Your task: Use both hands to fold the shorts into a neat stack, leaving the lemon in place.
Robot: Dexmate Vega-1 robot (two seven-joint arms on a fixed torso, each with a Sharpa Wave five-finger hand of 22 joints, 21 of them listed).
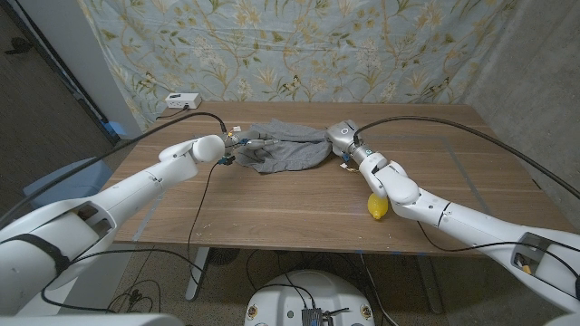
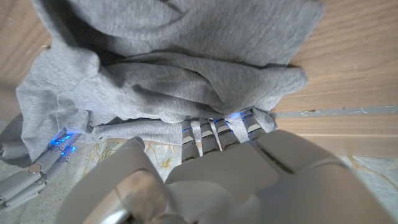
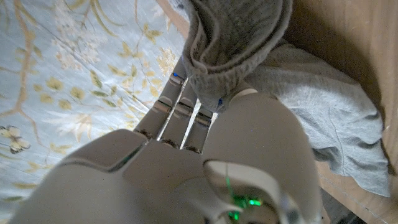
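At the far middle of the wooden table [image 1: 272,204], I have my hands at both sides of a pair of grey shorts [image 1: 285,149], my left robot hand [image 1: 243,143] at one end of the garment and my right robot hand [image 1: 333,138] at the other. The left wrist view has my left fingers [image 2: 214,130] tucked under a folded hem with cloth draped over them; the right wrist view has a rolled band of fabric pinched between thumb and fingers [image 3: 180,102], so only my right robot hand is closed on the shorts, while the left is open. Working from opposite edges seems meant to let me lift and lay one half over the other evenly, which one hand alone could not do with cloth this limp.

The shorts are soft jersey knit, matte and heavily creased, bunched in loose overlapping layers and far from a flat stack; I judge the folding to be in its early stage. The lemon [image 1: 376,206], smooth, bright yellow and oval, sits near the table's front edge just beside my right forearm, well apart from the shorts. A small white box [image 1: 178,100] with a cable lies at the far left corner, before a floral curtain [image 1: 299,45].
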